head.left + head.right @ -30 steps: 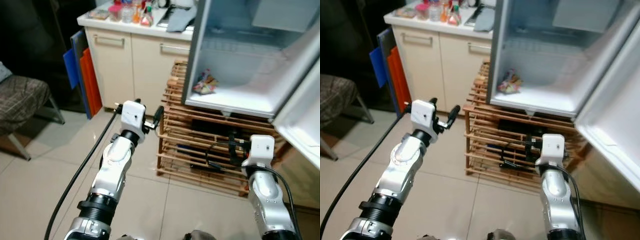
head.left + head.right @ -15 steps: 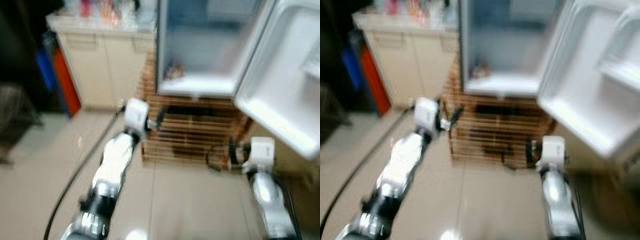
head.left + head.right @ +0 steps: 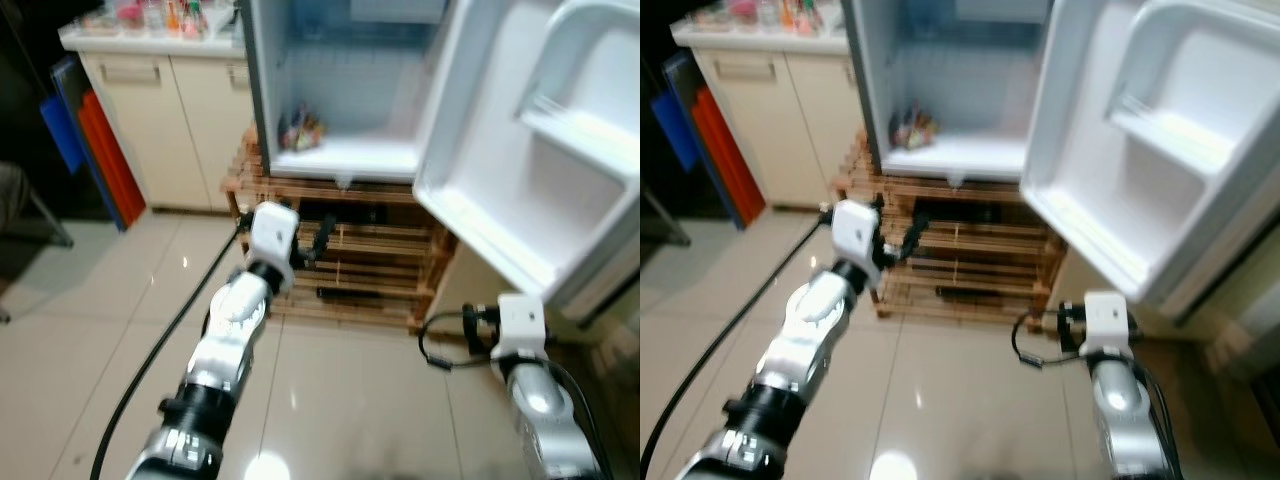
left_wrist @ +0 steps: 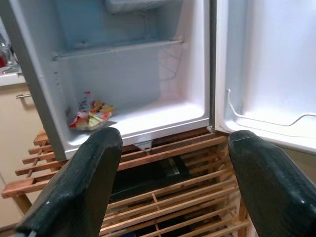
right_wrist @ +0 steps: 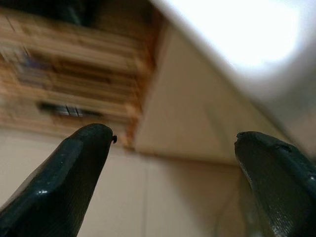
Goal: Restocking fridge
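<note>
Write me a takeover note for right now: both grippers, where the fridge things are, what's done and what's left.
Left gripper: jaws open, empty, raised in front of the wooden rack, aimed at the fridge.
Right gripper: jaws open, empty, low near the floor under the fridge door.
Door stands wide open; its shelves look bare.
Inside, one colourful packet lies at the bottom left.
More bottles sit on the counter to the left.
Left: nothing is in hand and the packet is already inside, so shut the door.

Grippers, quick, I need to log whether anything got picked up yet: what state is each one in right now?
Left gripper: open, holding nothing, pointed at the open fridge.
Right gripper: open, holding nothing, low by the wooden rack.
</note>
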You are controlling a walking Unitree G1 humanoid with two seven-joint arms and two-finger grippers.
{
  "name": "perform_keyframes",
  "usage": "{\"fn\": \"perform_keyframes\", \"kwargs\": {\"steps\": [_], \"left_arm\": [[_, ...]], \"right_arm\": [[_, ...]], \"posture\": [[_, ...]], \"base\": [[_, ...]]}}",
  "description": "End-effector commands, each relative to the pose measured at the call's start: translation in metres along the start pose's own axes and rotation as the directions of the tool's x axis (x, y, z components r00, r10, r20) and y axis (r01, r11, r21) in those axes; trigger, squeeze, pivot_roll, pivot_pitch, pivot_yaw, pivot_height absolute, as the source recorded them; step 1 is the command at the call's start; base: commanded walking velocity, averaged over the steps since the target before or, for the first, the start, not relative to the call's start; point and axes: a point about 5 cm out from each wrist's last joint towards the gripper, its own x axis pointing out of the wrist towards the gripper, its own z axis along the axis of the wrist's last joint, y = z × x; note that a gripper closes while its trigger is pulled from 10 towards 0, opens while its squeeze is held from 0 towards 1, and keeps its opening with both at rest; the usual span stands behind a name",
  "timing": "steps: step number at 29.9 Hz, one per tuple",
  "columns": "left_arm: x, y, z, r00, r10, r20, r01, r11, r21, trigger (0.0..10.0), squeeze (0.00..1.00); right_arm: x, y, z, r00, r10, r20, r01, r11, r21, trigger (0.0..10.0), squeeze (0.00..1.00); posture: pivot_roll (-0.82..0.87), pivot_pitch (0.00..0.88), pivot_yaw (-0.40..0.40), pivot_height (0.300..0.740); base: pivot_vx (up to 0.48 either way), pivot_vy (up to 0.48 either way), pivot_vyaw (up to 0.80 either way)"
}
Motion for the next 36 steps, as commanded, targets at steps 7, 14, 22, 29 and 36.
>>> {"fn": "perform_keyframes", "kwargs": {"steps": [7, 14, 22, 29, 36], "left_arm": [[0.002, 0.013, -0.018, 0.988, 0.094, -0.126, -0.098, 0.995, -0.024, 10.0, 0.00], [-0.003, 0.016, -0.048, 0.940, 0.102, -0.324, -0.087, 0.994, 0.060, 10.0, 0.00], [-0.045, 0.009, -0.113, 0.707, 0.017, -0.707, 0.034, 0.998, 0.058, 10.0, 0.00], [-0.052, 0.006, -0.123, 0.665, -0.007, -0.747, 0.171, 0.975, 0.143, 10.0, 0.00], [-0.081, 0.003, -0.144, 0.539, -0.112, -0.835, 0.434, 0.887, 0.161, 10.0, 0.00]], "right_arm": [[-0.004, -0.050, -0.036, 0.942, -0.227, -0.247, 0.201, 0.971, -0.128, 10.0, 0.00], [0.015, -0.081, 0.007, 0.894, -0.429, -0.126, 0.413, 0.901, -0.133, 10.0, 0.00], [0.034, -0.086, 0.069, 0.892, -0.447, 0.072, 0.447, 0.894, 0.013, 10.0, 0.00], [0.042, -0.073, 0.108, 0.923, -0.326, 0.204, 0.305, 0.944, 0.126, 10.0, 0.00], [0.009, 0.021, 0.121, 0.893, 0.376, 0.246, -0.401, 0.914, 0.057, 10.0, 0.00]], "posture": [[-0.17, 0.000, 0.035, 0.740], [-0.17, 0.000, 0.039, 0.740], [-0.18, 0.000, 0.036, 0.740], [-0.17, 0.000, 0.034, 0.740], [-0.18, 0.000, 0.051, 0.740]], "base": [[0.000, 0.000, 0.00], [0.000, 0.000, 0.00], [0.000, 0.000, 0.00], [0.000, 0.000, 0.00], [0.000, 0.000, 0.00]]}}
